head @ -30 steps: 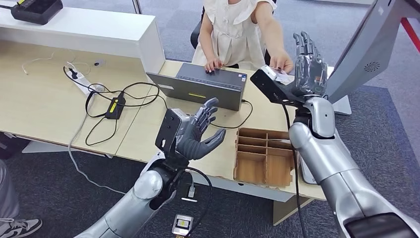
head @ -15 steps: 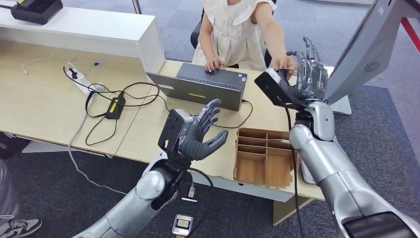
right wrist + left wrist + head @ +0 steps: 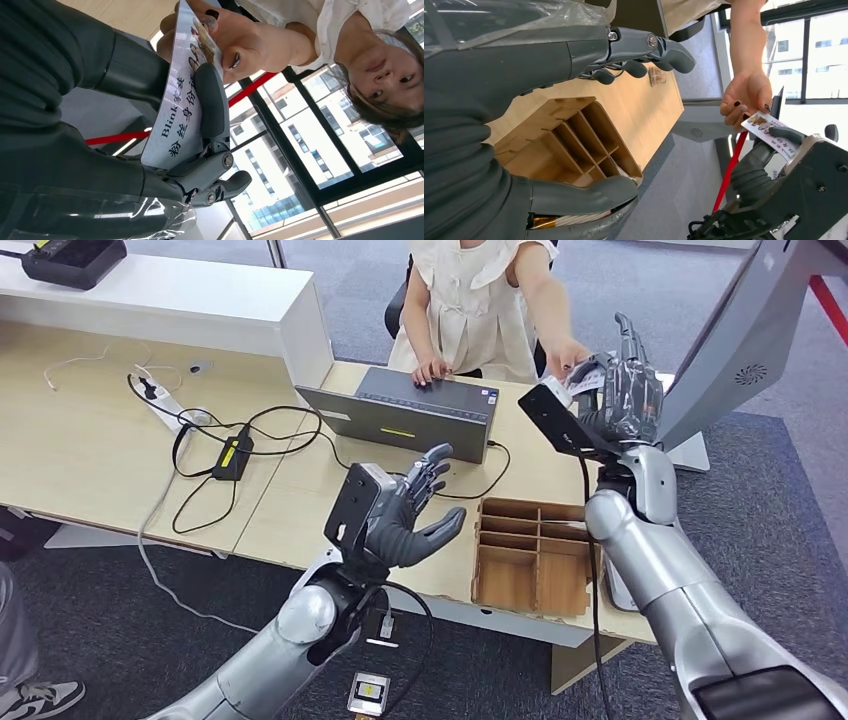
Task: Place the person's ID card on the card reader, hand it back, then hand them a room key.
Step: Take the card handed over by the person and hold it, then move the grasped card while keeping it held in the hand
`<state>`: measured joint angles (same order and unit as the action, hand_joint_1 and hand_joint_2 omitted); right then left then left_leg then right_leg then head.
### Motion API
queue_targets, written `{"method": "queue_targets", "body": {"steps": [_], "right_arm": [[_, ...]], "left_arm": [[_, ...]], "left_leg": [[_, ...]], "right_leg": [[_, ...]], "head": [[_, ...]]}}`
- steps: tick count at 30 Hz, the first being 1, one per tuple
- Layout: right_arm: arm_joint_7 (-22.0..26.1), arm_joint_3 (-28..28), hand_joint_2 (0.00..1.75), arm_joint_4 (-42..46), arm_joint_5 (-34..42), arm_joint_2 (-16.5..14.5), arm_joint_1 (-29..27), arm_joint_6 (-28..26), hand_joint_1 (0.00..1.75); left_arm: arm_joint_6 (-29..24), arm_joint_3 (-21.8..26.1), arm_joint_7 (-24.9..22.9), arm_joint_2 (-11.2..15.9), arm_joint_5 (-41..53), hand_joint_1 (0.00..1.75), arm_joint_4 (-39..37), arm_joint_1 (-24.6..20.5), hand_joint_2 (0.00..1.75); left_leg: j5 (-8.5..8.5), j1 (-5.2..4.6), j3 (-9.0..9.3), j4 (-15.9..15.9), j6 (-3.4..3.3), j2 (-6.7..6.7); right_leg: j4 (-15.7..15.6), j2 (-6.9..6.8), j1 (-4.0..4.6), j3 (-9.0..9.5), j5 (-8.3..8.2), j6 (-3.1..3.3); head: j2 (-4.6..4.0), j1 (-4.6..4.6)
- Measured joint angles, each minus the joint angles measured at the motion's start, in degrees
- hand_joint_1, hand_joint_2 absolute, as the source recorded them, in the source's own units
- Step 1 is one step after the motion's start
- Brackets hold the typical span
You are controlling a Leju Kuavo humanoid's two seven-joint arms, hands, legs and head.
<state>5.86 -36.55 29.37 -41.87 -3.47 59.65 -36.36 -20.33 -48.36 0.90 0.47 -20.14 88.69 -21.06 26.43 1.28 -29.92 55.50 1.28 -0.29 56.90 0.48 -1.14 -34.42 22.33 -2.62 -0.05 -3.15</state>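
Note:
The ID card (image 3: 586,379), white with printed pictures, is pinched between the thumb and a finger of my raised right hand (image 3: 625,390). The person's hand (image 3: 566,353) holds its other end. The right wrist view shows the card (image 3: 182,110) under my finger and the person's fingers (image 3: 235,37) on its far edge. The card (image 3: 769,132) also shows in the left wrist view. My left hand (image 3: 410,515) hovers open and holds nothing above the desk's near edge, beside a wooden divided tray (image 3: 530,555). An open laptop stands on the desk, with the person's other hand on it.
A large tilted screen (image 3: 740,340) stands close to the right of my right hand. Cables, a power strip and a black adapter (image 3: 232,455) lie on the left part of the desk. A white counter (image 3: 170,295) with a black device (image 3: 75,260) stands at the back left.
My right hand's fingers, upright a second ago, have curled onto the card that the person holds out. My left hand has drifted slightly to the right, still open.

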Motion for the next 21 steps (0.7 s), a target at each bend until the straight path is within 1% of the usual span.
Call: {"method": "queue_targets", "body": {"steps": [4,8,11,13,15,21], "right_arm": [[1.8,0.1,1.75,0.0,3.1,-0.3,-0.1,-0.2,1.75],[4.0,1.0,1.75,0.9,10.1,-0.4,-0.8,-0.6,1.75],[4.4,2.1,1.75,3.6,16.4,0.0,-2.8,-2.0,1.75],[3.8,3.3,1.75,6.6,19.2,0.8,-5.2,-3.0,1.75],[2.8,4.6,1.75,10.1,20.3,1.8,-8.0,-3.5,1.75],[-1.5,11.0,1.75,23.1,19.4,5.9,-18.5,-3.8,1.75]], "left_arm": [[-1.0,-0.2,-0.2,0.0,0.3,0.00,0.0,0.1,1.75],[-2.6,-0.2,-0.2,0.4,0.7,0.00,0.0,0.4,1.75],[-4.1,0.1,-0.6,0.7,1.7,0.00,0.4,1.3,1.75],[-4.7,0.6,-1.1,1.1,2.7,0.00,0.9,2.2,1.75],[-4.9,1.1,-1.6,1.4,3.6,0.00,1.5,3.1,1.75],[-3.5,2.9,-2.8,2.4,5.2,0.00,3.3,5.7,1.75]], "left_leg": [[0.00,0.00,0.00,0.0,0.00,0.00],[0.00,0.00,0.00,0.0,0.00,0.00],[0.00,0.00,0.03,0.0,0.00,0.00],[0.01,0.00,0.04,0.0,0.00,0.00],[0.01,-0.01,0.04,0.0,0.00,-0.01],[0.03,-0.02,0.05,0.0,-0.01,-0.02]], "right_leg": [[0.0,0.00,0.00,0.00,0.00,0.00],[0.0,0.00,0.00,0.01,0.00,0.00],[0.0,0.00,0.00,0.02,0.00,0.00],[0.0,0.00,0.00,0.03,0.01,0.00],[0.0,0.00,0.00,0.04,0.01,-0.01],[0.0,-0.03,-0.01,0.06,0.02,-0.02]], "head": [[-0.01,0.00],[0.00,0.00],[0.00,0.00],[0.00,0.01],[0.01,0.00],[0.00,-0.01]]}}
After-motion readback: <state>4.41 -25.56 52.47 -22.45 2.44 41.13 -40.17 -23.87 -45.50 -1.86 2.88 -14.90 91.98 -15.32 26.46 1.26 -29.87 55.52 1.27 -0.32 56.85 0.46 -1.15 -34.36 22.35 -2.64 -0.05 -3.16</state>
